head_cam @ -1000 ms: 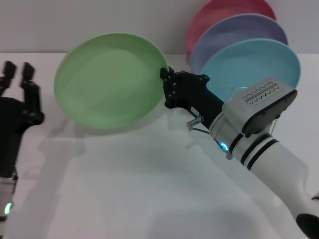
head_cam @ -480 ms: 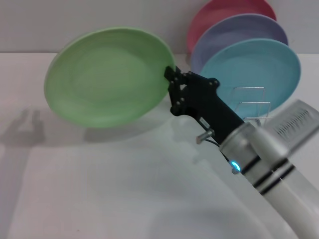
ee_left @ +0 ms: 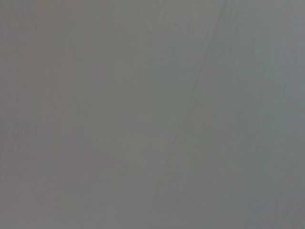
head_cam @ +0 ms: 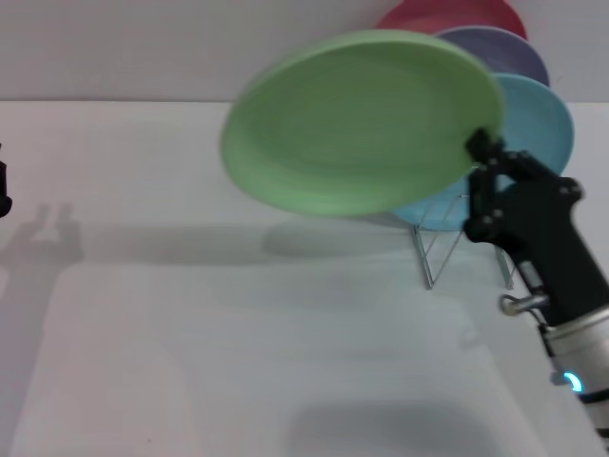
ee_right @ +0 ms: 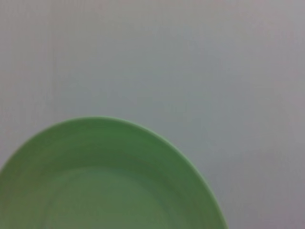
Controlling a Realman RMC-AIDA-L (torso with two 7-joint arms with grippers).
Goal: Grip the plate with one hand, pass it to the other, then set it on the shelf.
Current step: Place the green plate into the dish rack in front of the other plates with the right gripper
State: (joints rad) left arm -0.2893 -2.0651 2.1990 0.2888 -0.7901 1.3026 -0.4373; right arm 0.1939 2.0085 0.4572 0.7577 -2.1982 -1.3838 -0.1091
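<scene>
Left gripper (head_cam: 3, 190): showing only as a dark sliver at the 9 o'clock edge; finger state cannot be told.
Plate (head_cam: 362, 122): light green, tilting in the air above the table (head_cam: 190, 314), in front of the stacked plates.
Shelf (head_cam: 447, 238): wire rack at 3 o'clock, holding a turquoise plate (head_cam: 542, 124), a lavender plate (head_cam: 509, 48) and a red plate (head_cam: 447, 17).
Right gripper (head_cam: 482, 152): clamping the green plate's rim at its 3 o'clock edge.

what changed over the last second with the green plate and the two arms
The right hand, shut on the green plate's rim throughout, carried it up and toward the robot's right, so it now hangs in front of the plates standing in the wire rack. The left arm pulled back; only a sliver shows at the head view's left edge. The racked plates stayed put.
</scene>
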